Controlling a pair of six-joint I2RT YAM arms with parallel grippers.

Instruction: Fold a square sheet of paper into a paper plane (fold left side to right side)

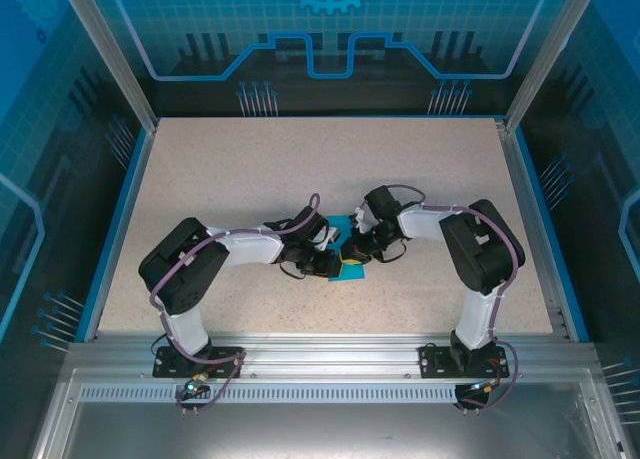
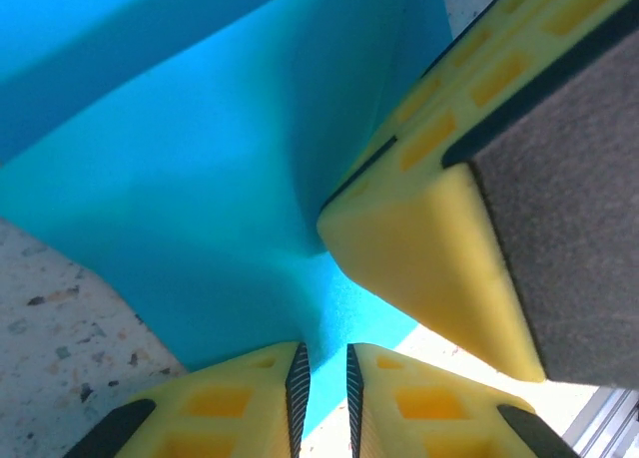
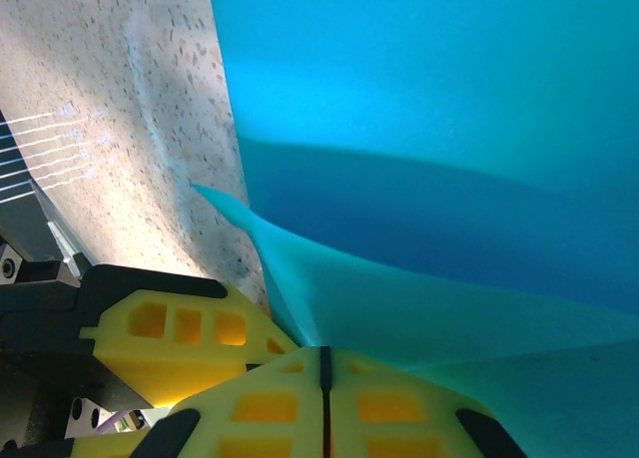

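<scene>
**While the right gripper pinches it, the square sheet of paper [image 2: 200, 179] sits at the centre of the tabletop [image 1: 250, 169]**

As the overhead view shows, the two arms reach inward and their wrists almost meet over the sheet. Cyan corners of it show on the far and near sides of the wrists.

Left gripper [image 2: 324, 368]: the yellow fingers are drawn close, leaving a narrow slot between the ribbed pads. A cyan edge of the sheet runs into that slot, but the gripper is not clenched on the paper. From the fingertips a ridge rises through the sheet, and the paper on either side slopes off it instead of lying flat.

Right gripper [image 3: 322, 363]: the fingers are pressed flush along a thin dark seam. A raised flap of the sheet tapers down into that seam, so the gripper is grasping the paper. Beyond the flap, a lighter cyan layer overhangs a shaded, darker one.

Proximity: in the left wrist view, one finger of the right gripper [image 2: 419, 248] stands just beside the left fingertips, over the paper. It touches the paper. In the right wrist view, a finger of the left gripper [image 3: 170, 323] sits just left of the right fingertips, by the speckled surface and the sheet's edge.
</scene>
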